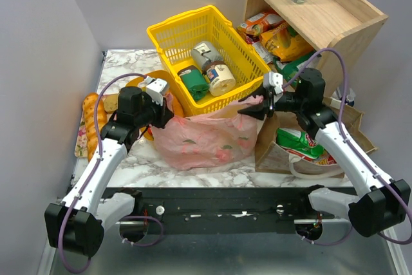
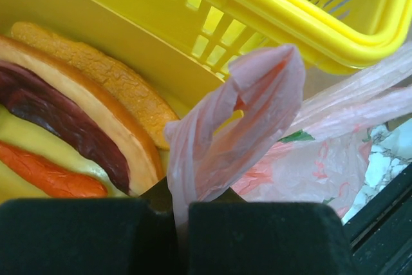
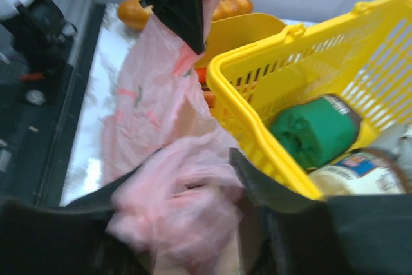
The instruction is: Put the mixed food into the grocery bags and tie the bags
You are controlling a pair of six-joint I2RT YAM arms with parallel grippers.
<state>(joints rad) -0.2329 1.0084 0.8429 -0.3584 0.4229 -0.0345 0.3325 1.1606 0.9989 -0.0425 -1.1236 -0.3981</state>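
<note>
The pink grocery bag [image 1: 203,138] lies bulging on the marble table between both arms. My left gripper [image 1: 166,113] is shut on its left handle, a twisted pink loop [image 2: 251,107] that rises from between the fingers [image 2: 180,207]. My right gripper [image 1: 252,110] is at the bag's right handle. There bunched, blurred pink plastic [image 3: 187,210] fills the gap between fingers that still stand apart. To the right, the brown paper bag [image 1: 267,152] holds the green-and-white crisp packet [image 1: 301,146].
A yellow mesh basket [image 1: 193,17] with wrapped rolls stands right behind the pink bag. A braided loaf [image 1: 90,120] lies at the left edge. A yellow tub with a toy hot dog [image 2: 64,114] sits beside my left gripper. A wooden shelf [image 1: 322,11] stands back right.
</note>
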